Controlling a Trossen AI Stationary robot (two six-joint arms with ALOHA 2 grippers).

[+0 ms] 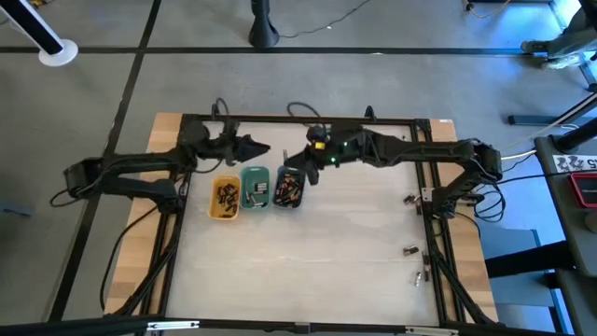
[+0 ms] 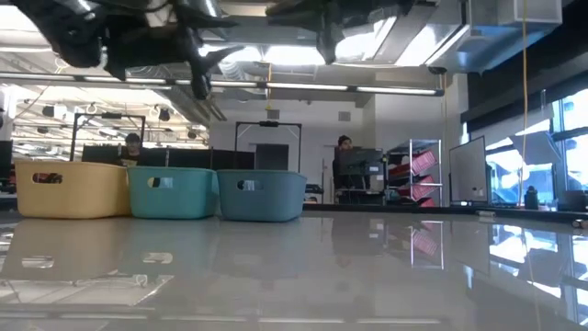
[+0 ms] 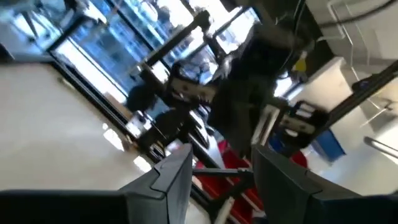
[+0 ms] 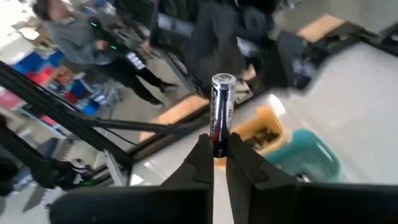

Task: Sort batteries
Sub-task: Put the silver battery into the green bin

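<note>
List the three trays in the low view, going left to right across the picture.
yellow tray → green tray → grey-blue tray

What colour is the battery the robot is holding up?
Dark, nearly black, with a silvery cap. The battery shows best in the right wrist view, pinched between the right gripper's fingers.

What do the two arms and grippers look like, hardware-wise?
Both arms are dark, slim, multi-jointed, with black cables trailing from them. The right arm carries a yellow part and green lights near its wrist. The left gripper has flat dark fingers with angled tips; the right gripper has similar dark wedge-shaped fingers.
</note>
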